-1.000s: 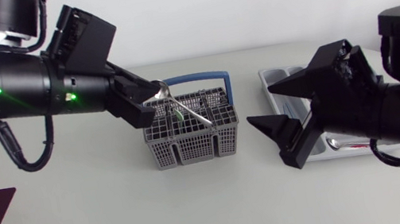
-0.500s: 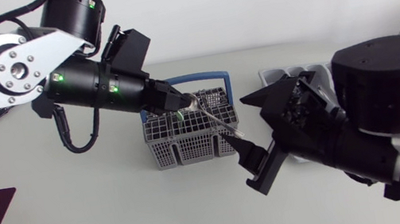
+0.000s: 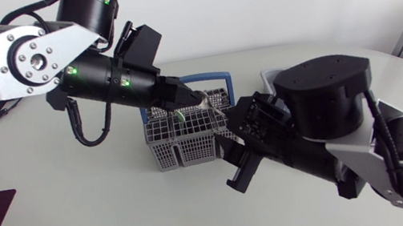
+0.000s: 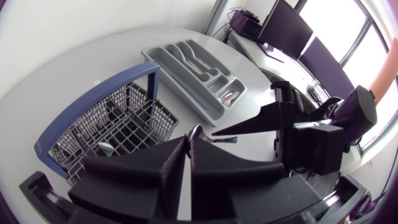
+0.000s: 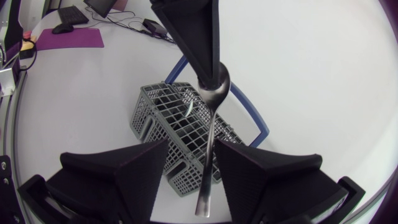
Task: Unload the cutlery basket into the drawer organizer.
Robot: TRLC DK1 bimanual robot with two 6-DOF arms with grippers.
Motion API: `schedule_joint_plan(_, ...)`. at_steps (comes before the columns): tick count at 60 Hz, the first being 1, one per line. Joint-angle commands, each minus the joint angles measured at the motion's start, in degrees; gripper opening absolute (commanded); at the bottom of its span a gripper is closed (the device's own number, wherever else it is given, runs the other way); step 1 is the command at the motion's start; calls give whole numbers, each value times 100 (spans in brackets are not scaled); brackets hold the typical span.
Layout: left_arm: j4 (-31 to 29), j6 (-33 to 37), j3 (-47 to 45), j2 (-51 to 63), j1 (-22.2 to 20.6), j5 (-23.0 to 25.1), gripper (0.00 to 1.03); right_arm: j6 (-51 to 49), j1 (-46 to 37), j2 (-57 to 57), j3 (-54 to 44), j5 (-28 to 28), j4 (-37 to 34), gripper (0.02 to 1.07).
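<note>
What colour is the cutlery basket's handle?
Blue: the arched handle of the grey mesh basket, best in left wrist view.

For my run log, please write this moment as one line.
phase: handover | left gripper: shut on spoon, above basket | right gripper: open around spoon handle

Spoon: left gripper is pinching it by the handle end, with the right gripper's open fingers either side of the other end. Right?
No. The right wrist view shows the left gripper shut on the spoon at its bowl, not the handle end; it is the handle that hangs between the open fingers of the right gripper.
</note>
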Motion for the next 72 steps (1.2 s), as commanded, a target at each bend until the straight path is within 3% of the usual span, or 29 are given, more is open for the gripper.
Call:
schedule_joint_plan(1,-68,-123,149,130,-24,113,16,-78,-57,116,240,50,118,47)
schedule_joint_plan(8,-77,-106,123,157,-6,122,16,-78,-74,256,380,120,127,46)
schedule_joint_plan(26,-86,-97,114,165,20,157,16,-105,-127,476,521,138,110,13)
schedule_joint_plan(37,-77,-88,88,165,29,166,16,-96,-127,485,521,138,39,8)
schedule_joint_plan(53,-77,-106,70,148,29,166,17,-87,-127,467,459,120,-92,8)
schedule_joint_plan(58,-77,-106,88,130,29,166,30,-87,-118,423,442,85,-145,8)
schedule_joint_plan(67,-77,-132,176,34,99,175,71,-96,-127,283,380,-38,-321,8)
schedule_joint_plan(72,-68,-141,246,-63,187,175,87,-87,-127,186,310,-99,-418,8)
